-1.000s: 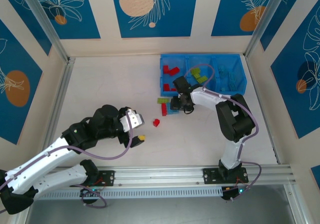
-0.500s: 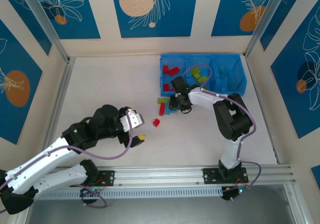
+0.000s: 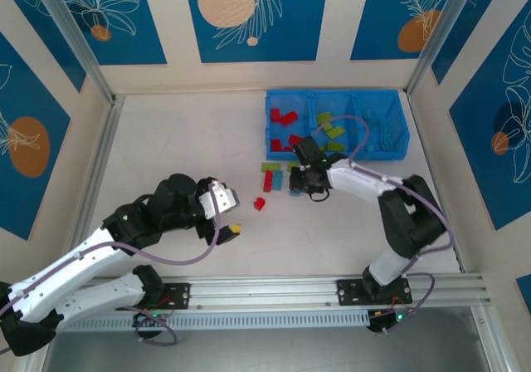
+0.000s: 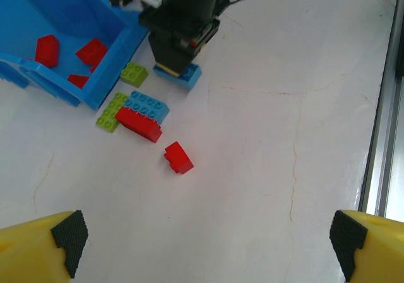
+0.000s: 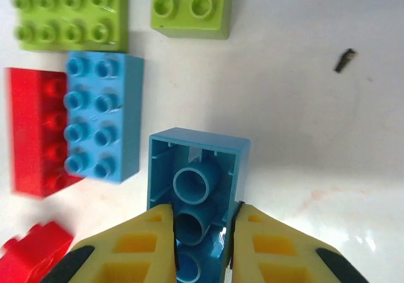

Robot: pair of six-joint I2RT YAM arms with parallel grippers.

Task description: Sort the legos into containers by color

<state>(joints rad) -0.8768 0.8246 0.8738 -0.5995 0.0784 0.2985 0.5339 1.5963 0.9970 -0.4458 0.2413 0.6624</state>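
Note:
My right gripper [image 5: 202,216] is shut on a light blue lego [image 5: 197,169] that hangs hollow side up just off the table, one yellow finger on each long side. From above, that gripper [image 3: 300,181] sits just in front of the blue tray [image 3: 332,95] of containers. Left of it lie a green lego [image 5: 71,18], a small green one [image 5: 192,8], a blue one [image 5: 104,115] and a red one [image 5: 35,134]. A lone red lego [image 3: 260,203] lies nearer. My left gripper [image 3: 230,213] hovers open, well left of the pile, holding nothing.
The tray's left compartment [image 4: 107,74] holds red legos [image 4: 93,51]; green ones [image 3: 329,125] lie in the middle one and blue ones [image 3: 383,131] in the right. Walls ring the table, and a metal rail [image 3: 274,289] runs along the near edge.
The right gripper has closed its fingers onto the light blue lego and shifted slightly right and nearer. The left arm has not moved.

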